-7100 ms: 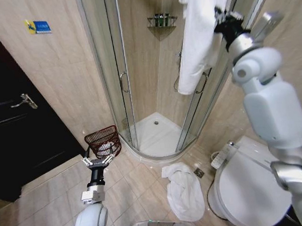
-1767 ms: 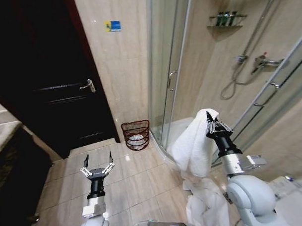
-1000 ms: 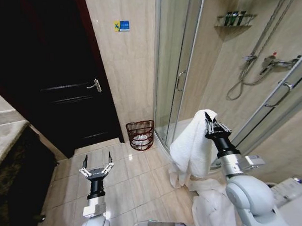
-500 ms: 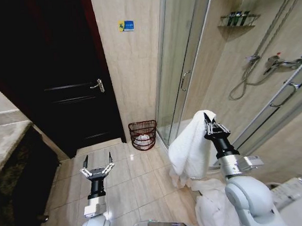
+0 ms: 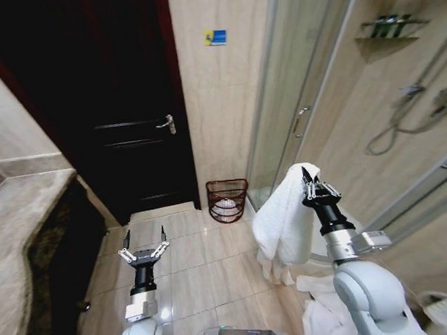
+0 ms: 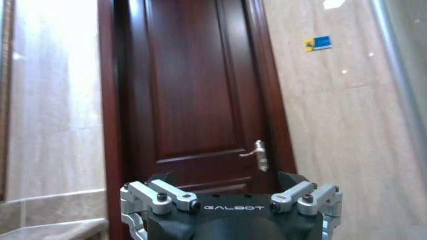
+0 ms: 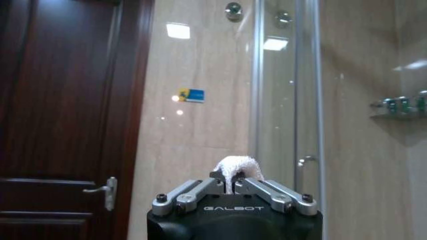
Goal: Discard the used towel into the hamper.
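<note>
Nearest to us, low on the left, our left gripper (image 5: 142, 247) points up above the pale floor tiles (image 5: 205, 275), its fingers spread apart with nothing between them. In the left wrist view the same gripper (image 6: 230, 197) faces the dark wooden door (image 6: 193, 100).

On the right, our right gripper (image 5: 317, 188) is raised at about mid-height, its fingers pinched together on the top fold of a white towel (image 5: 284, 220). The towel hangs down from the grip in a long drape on the gripper's left side. In the right wrist view a small bunch of white towel (image 7: 238, 167) pokes up between the closed fingers of this gripper (image 7: 233, 186). More white cloth (image 5: 324, 311) lies on the floor at the near right.

Farther off, the hamper (image 5: 227, 200) stands on the floor against the far wall, between the dark door (image 5: 126, 127) on the left and the glass shower door (image 5: 295, 113) on the right. Something white lies inside it. The towel is well apart from the hamper, nearer to us and to its right.

High on the beige wall above the hamper is 1 small blue and yellow sign (image 5: 215, 38).
</note>
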### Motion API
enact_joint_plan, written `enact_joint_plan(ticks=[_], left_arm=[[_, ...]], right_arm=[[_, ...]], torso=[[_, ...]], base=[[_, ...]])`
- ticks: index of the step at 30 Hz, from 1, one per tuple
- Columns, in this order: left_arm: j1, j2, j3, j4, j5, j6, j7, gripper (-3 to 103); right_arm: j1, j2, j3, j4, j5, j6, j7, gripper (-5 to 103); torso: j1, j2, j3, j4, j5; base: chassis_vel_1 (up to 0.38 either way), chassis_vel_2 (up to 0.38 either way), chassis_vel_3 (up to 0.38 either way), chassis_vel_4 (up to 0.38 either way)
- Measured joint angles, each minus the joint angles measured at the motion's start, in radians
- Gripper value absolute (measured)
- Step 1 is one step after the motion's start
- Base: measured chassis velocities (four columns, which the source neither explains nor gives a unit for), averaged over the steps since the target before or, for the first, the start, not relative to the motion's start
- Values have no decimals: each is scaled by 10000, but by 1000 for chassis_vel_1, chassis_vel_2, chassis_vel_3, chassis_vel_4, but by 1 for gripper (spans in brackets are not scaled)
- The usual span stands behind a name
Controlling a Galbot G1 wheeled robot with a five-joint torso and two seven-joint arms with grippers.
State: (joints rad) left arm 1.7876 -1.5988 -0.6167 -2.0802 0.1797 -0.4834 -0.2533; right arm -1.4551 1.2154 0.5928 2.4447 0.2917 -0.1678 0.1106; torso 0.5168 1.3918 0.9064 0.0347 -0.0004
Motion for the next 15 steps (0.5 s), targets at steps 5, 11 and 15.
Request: enact_joint_plan(ticks=[5,11,15], left_arm=[[-50,15,4,78,179,-53,-266,100],[-24,9,25,-14,179,-18,-269,100],[-26,15,36,-24,165,-14,-261,100]], right_arm=[[6,52,6,-29,55,105,-180,3],[45,59,-44,-27,68,109,-184,3],[42,60,-53,-21,61,109,-185,3]], torso=[[-1,0,0,-5,5],[-2,1,-1,-4,4],[-2,1,-1,-3,5]], base=[[0,0,0,0],[-22,22,39,-27],[-124,122,115,-114]])
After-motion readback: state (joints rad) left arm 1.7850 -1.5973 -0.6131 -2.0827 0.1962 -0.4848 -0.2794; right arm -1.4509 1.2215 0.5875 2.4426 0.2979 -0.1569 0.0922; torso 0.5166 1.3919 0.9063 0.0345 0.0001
